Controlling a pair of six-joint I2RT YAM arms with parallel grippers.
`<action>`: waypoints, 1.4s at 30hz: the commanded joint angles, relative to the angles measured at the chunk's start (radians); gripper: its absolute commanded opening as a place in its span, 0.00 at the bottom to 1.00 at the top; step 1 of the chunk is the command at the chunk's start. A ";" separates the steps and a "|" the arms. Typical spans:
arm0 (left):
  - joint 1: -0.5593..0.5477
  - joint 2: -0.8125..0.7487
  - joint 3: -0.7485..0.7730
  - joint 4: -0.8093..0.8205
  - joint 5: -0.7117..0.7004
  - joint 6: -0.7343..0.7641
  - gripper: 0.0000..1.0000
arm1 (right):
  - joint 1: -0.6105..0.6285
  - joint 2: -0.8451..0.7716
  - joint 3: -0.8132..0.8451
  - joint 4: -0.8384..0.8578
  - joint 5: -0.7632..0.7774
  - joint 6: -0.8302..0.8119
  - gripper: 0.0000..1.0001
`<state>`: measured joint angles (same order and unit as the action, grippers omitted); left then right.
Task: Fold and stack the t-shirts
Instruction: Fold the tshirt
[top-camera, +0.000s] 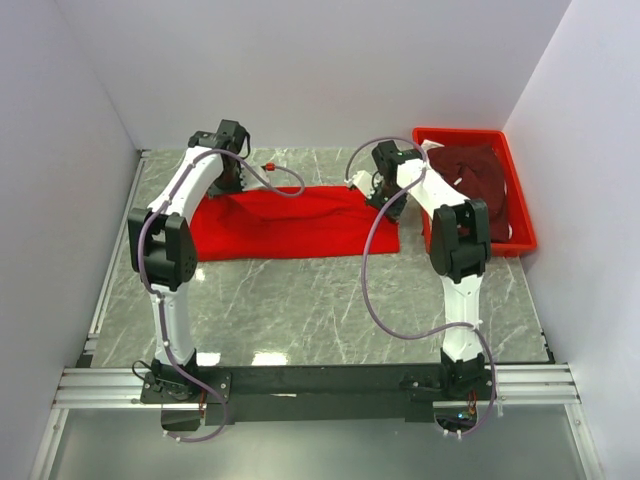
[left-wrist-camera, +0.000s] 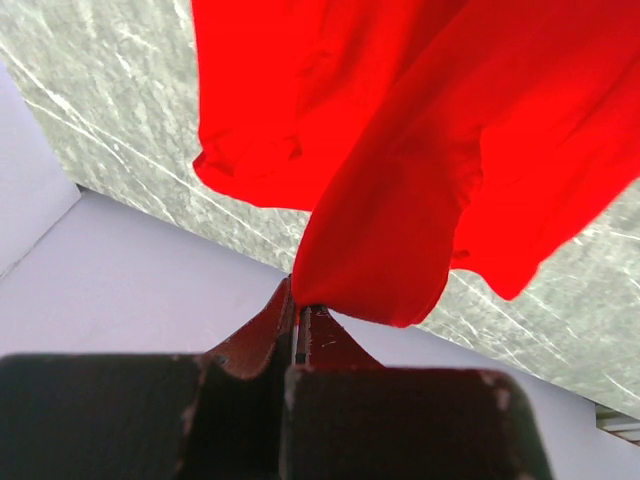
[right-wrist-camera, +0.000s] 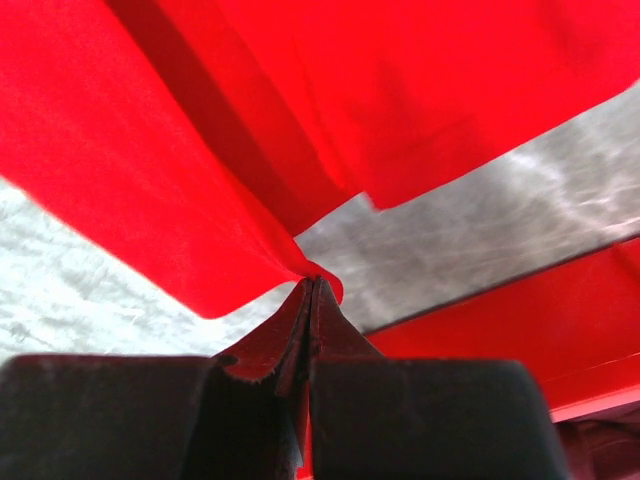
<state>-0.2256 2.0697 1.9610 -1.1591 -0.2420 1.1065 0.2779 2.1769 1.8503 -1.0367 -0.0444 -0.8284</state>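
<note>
A bright red t-shirt (top-camera: 290, 222) lies stretched across the far middle of the marble table, its far edge lifted. My left gripper (top-camera: 232, 172) is shut on the shirt's far left part; in the left wrist view the red cloth (left-wrist-camera: 400, 180) hangs from the pinched tips of that left gripper (left-wrist-camera: 298, 298). My right gripper (top-camera: 378, 190) is shut on the far right part, and the right wrist view has the cloth (right-wrist-camera: 200, 150) fanning out from this right gripper (right-wrist-camera: 316, 284). A dark maroon t-shirt (top-camera: 478, 180) lies crumpled in the red tray (top-camera: 520, 215), with some white fabric (top-camera: 436, 147) at its far left.
The rigid red plastic tray stands at the far right against the white side wall. White walls close off the back and both sides. A metal rail (top-camera: 300, 385) with both arm bases runs along the near edge. Bare marble (top-camera: 320, 310) lies between shirt and rail.
</note>
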 joint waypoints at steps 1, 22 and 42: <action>0.009 0.015 0.059 0.001 -0.016 0.018 0.01 | -0.008 0.030 0.099 -0.008 0.015 -0.008 0.00; 0.037 0.098 0.102 0.059 -0.045 0.001 0.07 | -0.002 0.095 0.174 0.003 0.064 -0.012 0.07; 0.267 -0.088 -0.153 -0.039 0.602 -0.645 0.47 | 0.026 0.093 0.240 -0.174 -0.094 0.207 0.26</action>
<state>0.0391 2.0529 1.9160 -1.1320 0.1223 0.5922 0.2855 2.2734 2.0319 -1.1458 -0.0662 -0.6804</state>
